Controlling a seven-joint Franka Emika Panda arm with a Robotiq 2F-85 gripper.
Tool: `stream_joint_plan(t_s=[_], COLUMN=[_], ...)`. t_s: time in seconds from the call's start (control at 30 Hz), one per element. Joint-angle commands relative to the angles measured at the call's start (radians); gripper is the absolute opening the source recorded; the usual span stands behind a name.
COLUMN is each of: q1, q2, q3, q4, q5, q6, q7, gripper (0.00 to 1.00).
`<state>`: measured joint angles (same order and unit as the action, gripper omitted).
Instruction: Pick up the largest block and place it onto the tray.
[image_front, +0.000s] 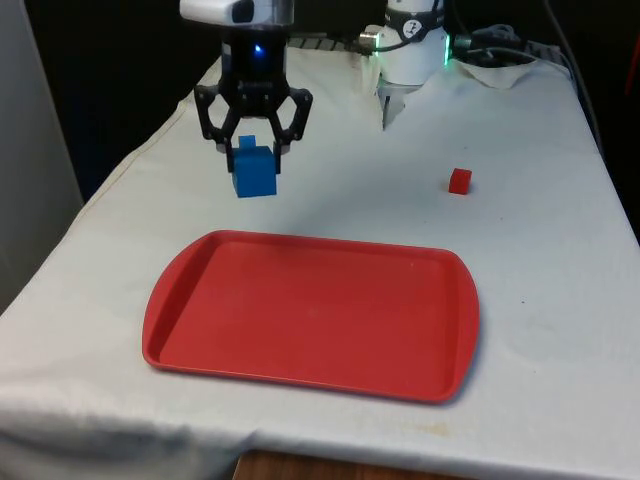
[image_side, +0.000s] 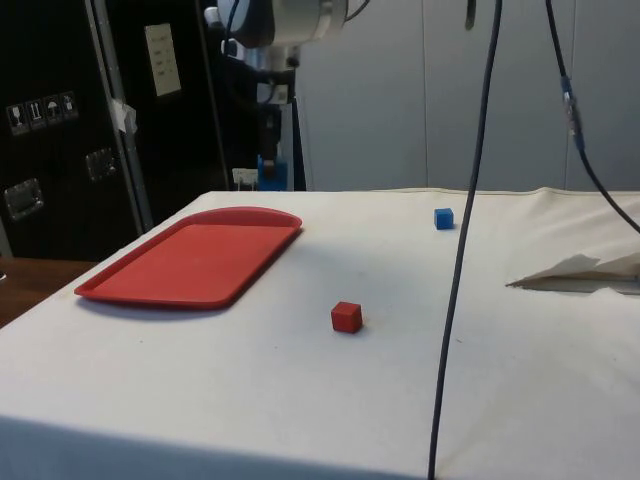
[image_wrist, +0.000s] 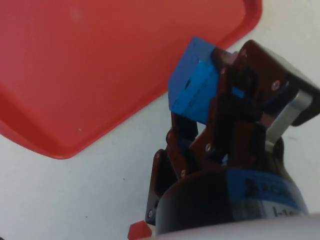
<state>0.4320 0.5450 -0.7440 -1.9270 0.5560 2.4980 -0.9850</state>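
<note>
tool (image_front: 254, 140) clamped on large blue block (image_front: 255, 170), beyond red tray (image_front: 300, 350) | side view: small blue cube (image_side: 444, 218) separate, block mostly hidden | red cube (image_front: 459, 180) right

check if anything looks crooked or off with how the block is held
The large blue block sits squarely in the gripper, held above the cloth beside the red tray. Nothing stands out: the small blue block and red block rest flat.

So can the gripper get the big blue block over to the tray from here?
Probably yes. The gripper holds the blue block in the air near the tray, and nothing stands between them; the red cube sits well aside.
</note>
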Motion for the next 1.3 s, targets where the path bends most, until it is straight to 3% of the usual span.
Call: stream_joint_plan(t_s=[0.0,0.13,0.17,0.37,0.4,0.43,0.57,0.67,0.7,0.73,0.9,1.23,1.27], q1=[0.007,0.002,0.009,0.012,0.005,0.011,0.015,0.014,0.008,0.014,0.011,0.002,0.007], q2=[0.013,0.02,0.031,0.066,0.061,0.071,0.098,0.115,0.104,0.122,0.165,0.24,0.235], q3=[-0.003,0.01,0.006,0.021,0.027,0.022,0.031,0.039,0.044,0.042,0.06,0.089,0.082], q4=[0.013,0.029,0.041,0.099,0.097,0.107,0.149,0.171,0.163,0.18,0.226,0.266,0.261], q5=[-0.009,0.0,-0.01,-0.012,-0.002,-0.012,-0.013,-0.014,-0.005,-0.014,-0.01,0.025,0.018], q6=[-0.008,-0.006,-0.018,-0.045,-0.039,-0.049,-0.069,-0.079,-0.069,-0.083,-0.1,-0.074,-0.08], q7=[0.018,0.02,0.037,0.071,0.059,0.074,0.098,0.112,0.097,0.117,0.141,0.152,0.152], gripper=[0.05,0.05,0.05,0.05,0.05,0.05,0.05,0.05,0.05,0.05,0.05,0.05,0.05])
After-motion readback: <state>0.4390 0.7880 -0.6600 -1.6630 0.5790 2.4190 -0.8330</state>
